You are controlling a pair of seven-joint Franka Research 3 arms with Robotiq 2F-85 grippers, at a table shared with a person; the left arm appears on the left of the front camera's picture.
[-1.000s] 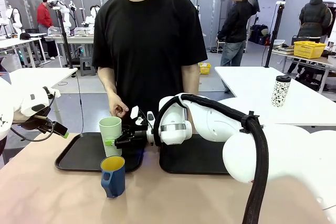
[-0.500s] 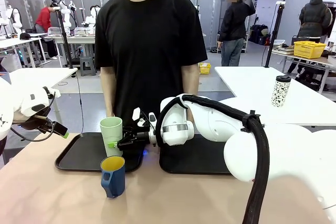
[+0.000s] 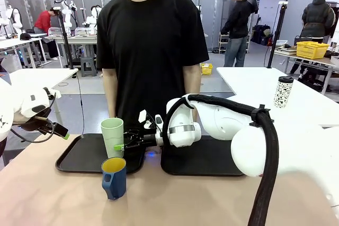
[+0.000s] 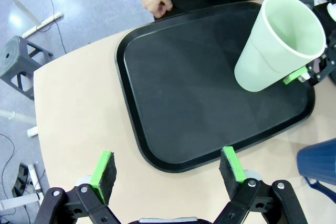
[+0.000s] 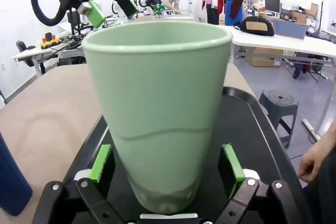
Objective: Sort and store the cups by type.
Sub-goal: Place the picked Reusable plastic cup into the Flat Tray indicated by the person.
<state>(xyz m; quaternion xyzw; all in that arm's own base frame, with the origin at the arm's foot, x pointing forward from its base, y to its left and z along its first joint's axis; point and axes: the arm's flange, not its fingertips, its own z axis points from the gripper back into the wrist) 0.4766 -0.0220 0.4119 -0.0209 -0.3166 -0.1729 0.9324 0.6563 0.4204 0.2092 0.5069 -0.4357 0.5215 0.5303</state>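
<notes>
Now, lower centre, the right gripper (image 3: 121,145) is straddling the mint-green tumbler (image 3: 112,133) on the black tray (image 3: 79,157) at lower left, jaws released, probably finishing its placement and next needing a clean retreat.

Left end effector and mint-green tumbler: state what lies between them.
Bare black tray separates left end effector from mint-green tumbler, per left wrist view.
</notes>
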